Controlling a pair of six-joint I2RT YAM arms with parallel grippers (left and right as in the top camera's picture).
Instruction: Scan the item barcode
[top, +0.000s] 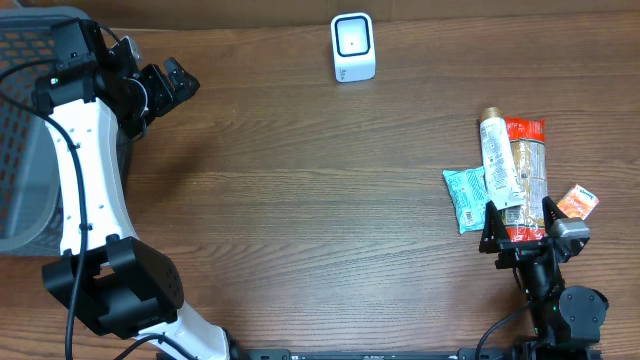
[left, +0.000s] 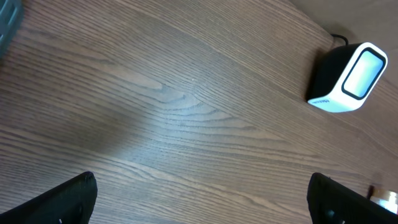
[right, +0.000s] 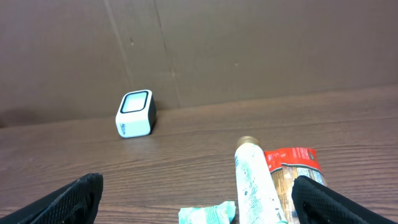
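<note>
Because the white tube lies overlapping a red packet just ahead of the spread right gripper, the left gripper likewise spread far off, a grab could catch both and hide the barcode from the scanner.

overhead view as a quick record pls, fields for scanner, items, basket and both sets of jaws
scanner: white barcode scanner, alone at the far side of the table
items: white tube overlapping a red packet; teal packet on one side, small orange packet on the other
basket: grey basket at the left edge
left jaws: open, empty, over bare wood beside the basket
right jaws: open, either side of the pile's near end, nothing gripped
scan: no item at the scanner
</note>
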